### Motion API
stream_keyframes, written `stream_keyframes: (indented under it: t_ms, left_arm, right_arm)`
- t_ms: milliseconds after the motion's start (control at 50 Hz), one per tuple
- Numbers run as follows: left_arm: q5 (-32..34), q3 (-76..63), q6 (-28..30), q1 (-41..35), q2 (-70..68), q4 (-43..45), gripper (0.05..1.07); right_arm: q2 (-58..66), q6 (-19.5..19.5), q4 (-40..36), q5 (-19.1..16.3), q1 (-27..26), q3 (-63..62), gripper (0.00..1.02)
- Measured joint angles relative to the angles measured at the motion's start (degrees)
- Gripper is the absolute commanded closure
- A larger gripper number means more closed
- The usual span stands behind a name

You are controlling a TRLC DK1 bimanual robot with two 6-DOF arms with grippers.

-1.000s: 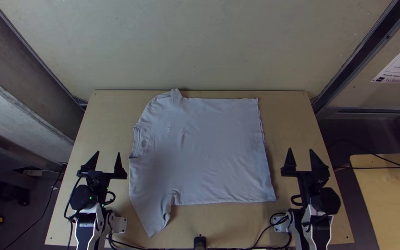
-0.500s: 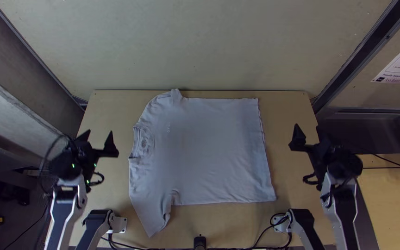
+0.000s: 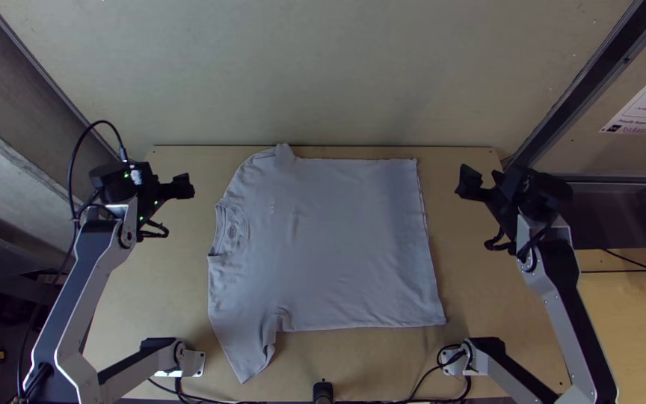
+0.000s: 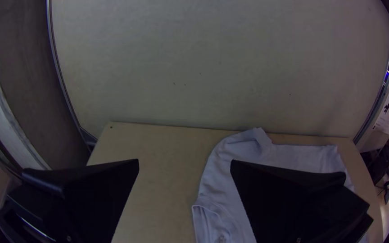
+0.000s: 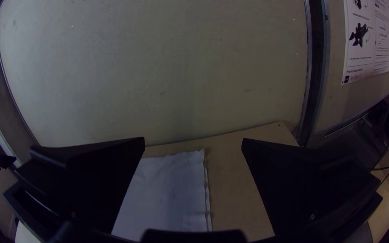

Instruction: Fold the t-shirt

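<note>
T-shirt (image 3: 330, 239) spread flat and unfolded across the middle of the desk (image 3: 383, 366), collar (image 3: 229, 230) to the left and hem (image 3: 429, 251) to the right, as I send both arms out past its sides. In the past second the left arm (image 3: 99, 262) and right arm (image 3: 551, 277) have swung from the near part of the desk toward its far corners, one on each side of the cloth. The shirt has not shifted; the near sleeve (image 3: 252, 355) points toward me and the far sleeve (image 3: 267, 158) lies rumpled at the far edge.

The move looks like positioning rather than folding, so I judge the task to be at its very start, with a first grasp on the far side or at the sleeves a likely next step. That sleeve's creases could carry into the fold unless I smooth them.

The left arm's fingers (image 4: 100, 193) stand wide apart, empty, to the left of the collar. The right arm's fingers (image 5: 100, 175) are spread just as broadly, off to the right of the hem, with nothing between them. Neither pair is gripping fabric.
</note>
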Motion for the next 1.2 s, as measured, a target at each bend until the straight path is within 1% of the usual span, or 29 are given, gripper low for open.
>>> stream_keyframes:
  t_ms: [140,440,680,780,800,860,900,1080,1200]
  left_arm:
    - [0.0,4.17,-2.01,-1.25,4.17,-0.37,0.1]
    - [0.0,17.03,-2.36,-6.27,15.65,-4.98,0.11]
    - [0.0,24.74,-1.95,-8.92,27.28,-6.47,0.11]
    - [0.02,29.05,-1.9,-9.49,32.87,-7.32,0.11]
    - [0.02,30.03,-1.84,-9.51,34.03,-7.45,0.12]
    - [0.0,32.94,-1.7,-9.6,37.68,-7.72,0.2]
    - [0.0,35.06,-1.31,-9.6,39.93,-7.91,0.23]
    - [-0.02,44.04,0.81,-9.6,49.66,-8.76,0.23]
    - [0.0,50.07,1.09,-9.6,55.74,-10.45,0.23]
  right_arm:
    - [4.79,0.02,-0.13,0.0,0.37,4.11,0.03]
    - [16.59,0.24,-1.31,0.0,0.52,12.31,0.03]
    - [26.93,1.75,-2.62,-0.02,1.27,18.53,0.03]
    - [31.01,2.99,-4.57,-0.04,1.51,21.11,0.03]
    - [31.89,3.23,-4.81,-0.02,1.51,21.68,0.03]
    - [33.99,3.87,-5.22,-0.04,1.51,22.95,0.03]
    - [35.21,4.31,-5.46,-0.04,1.51,23.63,0.03]
    - [38.88,5.11,-6.69,-0.02,1.73,26.95,0.03]
    - [41.27,5.33,-7.54,-0.17,1.88,30.45,0.03]
